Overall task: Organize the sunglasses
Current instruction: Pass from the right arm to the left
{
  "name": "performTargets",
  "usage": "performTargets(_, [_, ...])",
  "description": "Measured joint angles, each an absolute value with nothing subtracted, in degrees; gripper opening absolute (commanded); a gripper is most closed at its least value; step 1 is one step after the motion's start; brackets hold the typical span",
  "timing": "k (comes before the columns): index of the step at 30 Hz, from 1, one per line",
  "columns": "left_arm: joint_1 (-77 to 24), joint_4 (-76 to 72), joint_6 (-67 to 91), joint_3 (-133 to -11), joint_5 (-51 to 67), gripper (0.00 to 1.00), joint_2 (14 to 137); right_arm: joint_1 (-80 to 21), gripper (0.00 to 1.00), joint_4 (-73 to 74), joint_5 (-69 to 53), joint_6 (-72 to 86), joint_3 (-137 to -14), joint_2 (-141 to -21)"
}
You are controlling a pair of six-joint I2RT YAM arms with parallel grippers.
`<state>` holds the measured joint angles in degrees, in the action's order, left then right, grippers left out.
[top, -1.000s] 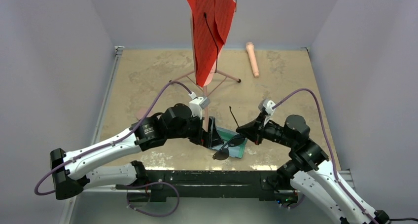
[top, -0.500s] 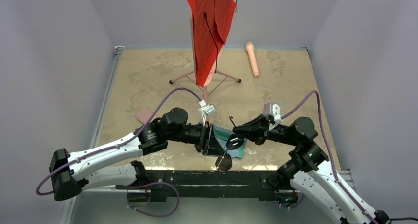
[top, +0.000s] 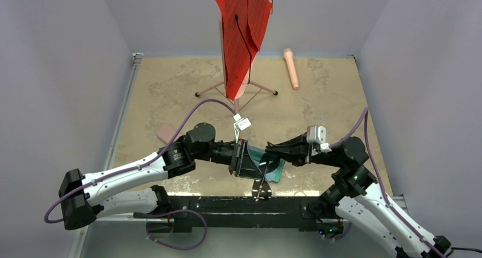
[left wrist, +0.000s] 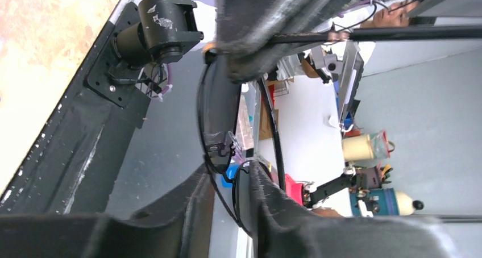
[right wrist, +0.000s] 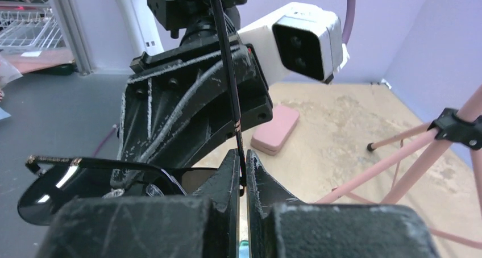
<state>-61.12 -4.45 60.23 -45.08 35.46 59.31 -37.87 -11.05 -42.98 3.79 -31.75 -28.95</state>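
Sandy tabletop [top: 329, 93] between lilac walls, with both arms meeting over its near middle. The right gripper [right wrist: 243, 166] is pinched tight on one thin temple arm [right wrist: 230, 70] of the black sunglasses [right wrist: 57, 198], so the pair hangs in the air with its dark lenses turned toward the left arm. The left gripper [top: 248, 161] faces it from the left. Its jaws stand part-way apart on either side of the lens front, and in the left wrist view the frame runs between the two fingers. Whether the pads actually bear on it I cannot tell.

Just below the held pair, a teal flat case [top: 277, 171] lies on the table at the near edge. A pink oblong case [right wrist: 275, 127] rests farther left, well apart from the grippers. At the far middle, a red cloth [top: 241, 30] hangs on a pink tripod stand [top: 261, 87], and a peach cylinder [top: 291, 67] lies to the far right.

As I judge it, the task is at an early to middle stage. One pair is lifted and shared between the arms, likely to have its arms folded or be handed across, but nothing is stowed yet. No other pair shows in any view.
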Motion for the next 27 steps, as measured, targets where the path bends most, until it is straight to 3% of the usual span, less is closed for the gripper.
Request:
performTargets(3, [-61.1,-3.8,61.1,-45.1,35.2,0.00,59.4,-38.5,0.00,-12.5,-42.7,2.7,-31.7,-29.0])
performTargets(8, [-60.8,-1.7,61.5,-45.1,33.6,0.00,59.4,-39.0,0.01,-11.4,-42.5,-0.1,-32.3,-28.8])
performTargets(9, [-60.8,-1.4,61.5,-45.1,33.4,0.00,59.4,-39.0,0.05,-10.1,-42.6,-0.9,-32.9,-28.8])
performTargets(12, [-60.8,-1.1,61.5,-45.1,32.7,0.00,59.2,-39.0,0.35,-5.7,-43.3,-3.2,-34.9,-29.0])
performTargets(15, [-60.8,-0.9,61.5,-45.1,31.9,0.00,58.7,-39.0,0.57,-0.5,-43.5,-5.3,-36.8,-29.4])
performTargets(16, [-60.8,-0.8,61.5,-45.1,31.8,0.00,58.6,-39.0,0.59,1.5,-43.3,-6.1,-37.4,-29.6])
performTargets(17, [-60.8,-0.5,61.4,-45.1,31.8,0.00,58.4,-39.0,0.71,2.5,-43.1,-6.2,-37.6,-29.7])
performTargets(19, [-60.8,0.6,61.3,-45.0,31.7,0.00,58.2,-38.9,0.76,3.9,-42.8,-6.8,-37.8,-29.5])
performTargets(27, [-59.5,2.5,61.5,-42.7,27.7,0.00,57.0,-39.0,0.80,6.2,-33.2,-5.9,-37.9,-26.0])
